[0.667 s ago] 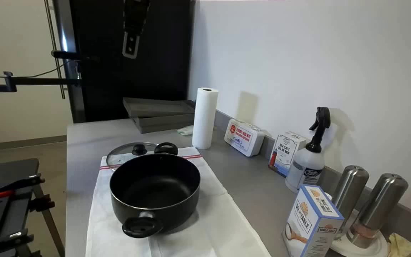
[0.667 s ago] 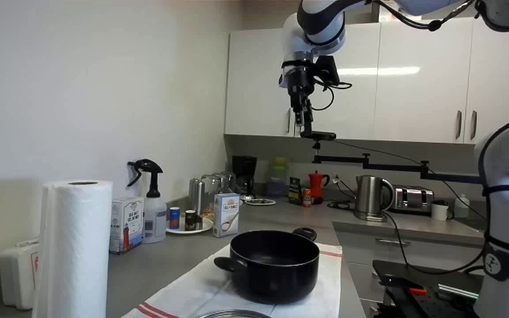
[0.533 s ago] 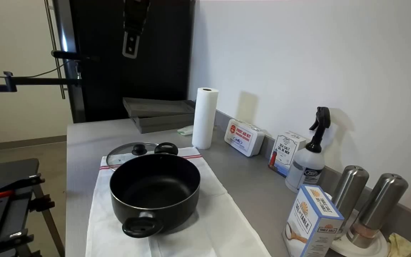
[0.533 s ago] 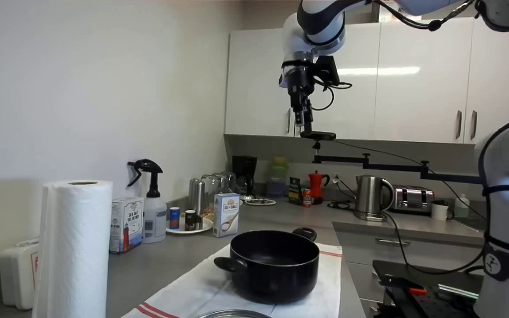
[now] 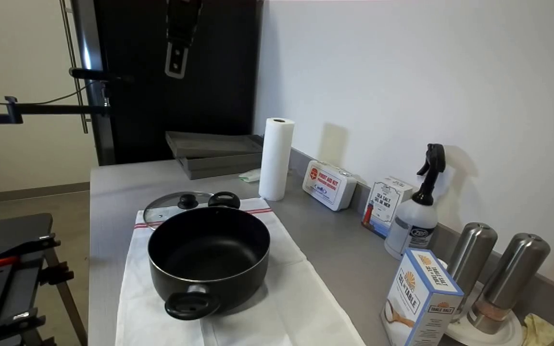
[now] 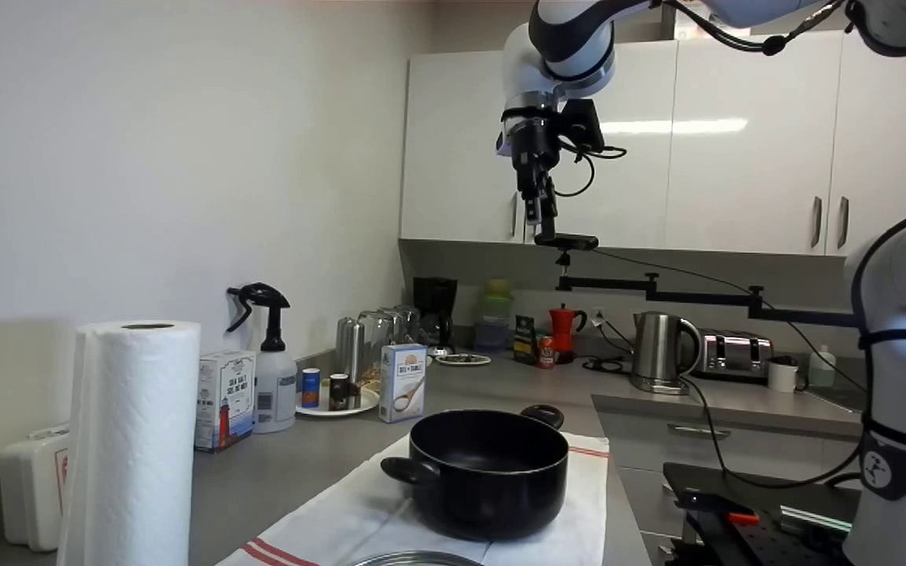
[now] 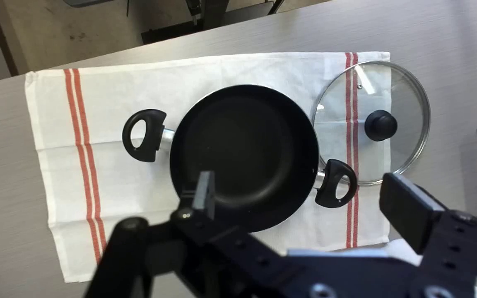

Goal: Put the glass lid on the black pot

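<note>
The glass lid lies knob up, partly on the striped towel and partly on the bare counter, its rim passing under one pot handle. In an exterior view the pot hides part of the lid; in an exterior view only the lid's rim shows. The open black pot stands on the towel, also in both exterior views. My gripper is wide open and empty. It hangs high above the counter in an exterior view; one finger shows in an exterior view.
A white towel lies under the pot. A paper towel roll stands beyond it. The first aid kit, spray bottle, table salt box and steel mills line the wall side. Grey trays lie at the far end.
</note>
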